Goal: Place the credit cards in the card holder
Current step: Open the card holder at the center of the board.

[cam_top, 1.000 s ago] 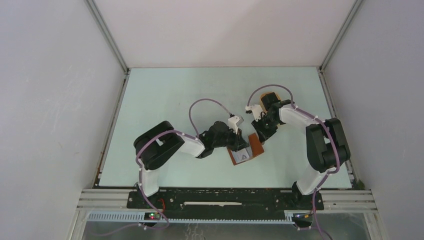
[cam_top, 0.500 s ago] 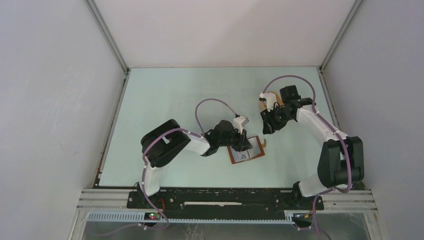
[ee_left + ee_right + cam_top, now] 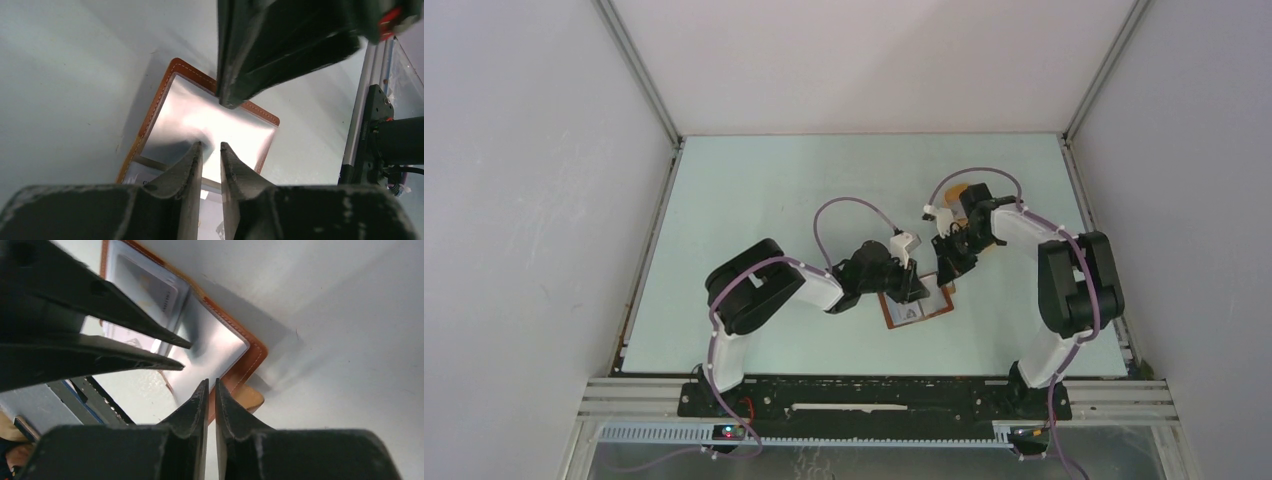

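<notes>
The wallet point(image 3: 919, 308) lies open on the table point(image 3: 764, 200), clear sleeves up, with 1 card point(image 3: 150, 289) sleeved. The left pincer point(image 3: 915, 286) hangs over the sleeves, a slit apart and empty. The right pincer point(image 3: 946, 272) crowds in opposite, almost pressed together at the wallet's rim; whether it nips it, I cannot tell. Only the top view shows the orange tray point(image 3: 957, 190), behind the right arm.

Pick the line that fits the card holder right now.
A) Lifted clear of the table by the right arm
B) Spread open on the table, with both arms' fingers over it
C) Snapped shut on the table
B: the card holder lies spread open on the table, clear sleeves facing up, with the left fingers and the right fingers both over it.
</notes>
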